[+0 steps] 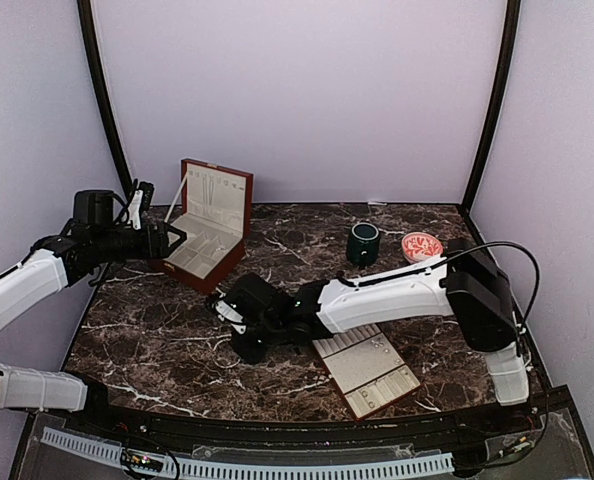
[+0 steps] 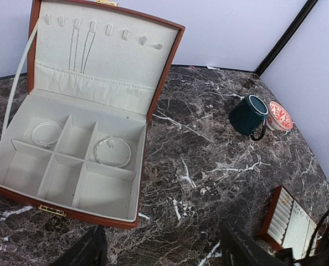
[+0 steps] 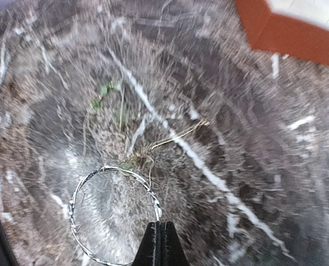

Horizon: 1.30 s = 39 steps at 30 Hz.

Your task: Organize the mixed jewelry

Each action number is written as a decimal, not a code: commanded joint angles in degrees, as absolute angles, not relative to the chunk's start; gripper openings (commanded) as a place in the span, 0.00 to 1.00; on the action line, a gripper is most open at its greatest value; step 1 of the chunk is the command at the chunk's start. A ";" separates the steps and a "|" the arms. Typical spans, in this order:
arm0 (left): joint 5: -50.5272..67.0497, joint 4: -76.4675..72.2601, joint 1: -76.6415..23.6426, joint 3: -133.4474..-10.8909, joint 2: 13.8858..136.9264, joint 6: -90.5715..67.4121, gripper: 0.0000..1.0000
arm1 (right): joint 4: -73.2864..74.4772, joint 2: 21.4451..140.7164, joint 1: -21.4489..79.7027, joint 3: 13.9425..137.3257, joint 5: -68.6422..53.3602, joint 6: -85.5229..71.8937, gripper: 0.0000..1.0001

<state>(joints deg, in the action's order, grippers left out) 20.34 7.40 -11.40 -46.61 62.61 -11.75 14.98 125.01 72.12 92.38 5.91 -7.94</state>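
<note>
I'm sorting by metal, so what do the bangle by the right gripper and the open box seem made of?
Bangle: silvery metal, bright glints along a twisted, rope-like rim; which metal cannot be told. Box: glossy red-brown shell, maybe lacquered wood, with matte cream lining that looks like fabric.

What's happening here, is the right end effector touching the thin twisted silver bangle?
Touching. The right wrist view shows the right end effector closed, its tips pinching the rim of the thin twisted silver bangle.

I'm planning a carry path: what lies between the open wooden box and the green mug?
Nothing: only bare marble tabletop between the wooden box and the green mug, shown clearest in the left wrist view.
</note>
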 commanded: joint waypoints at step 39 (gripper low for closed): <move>24.12 -24.40 -39.13 -29.03 57.83 -9.75 0.56 | 15.72 95.43 65.14 80.12 14.06 -16.12 0.00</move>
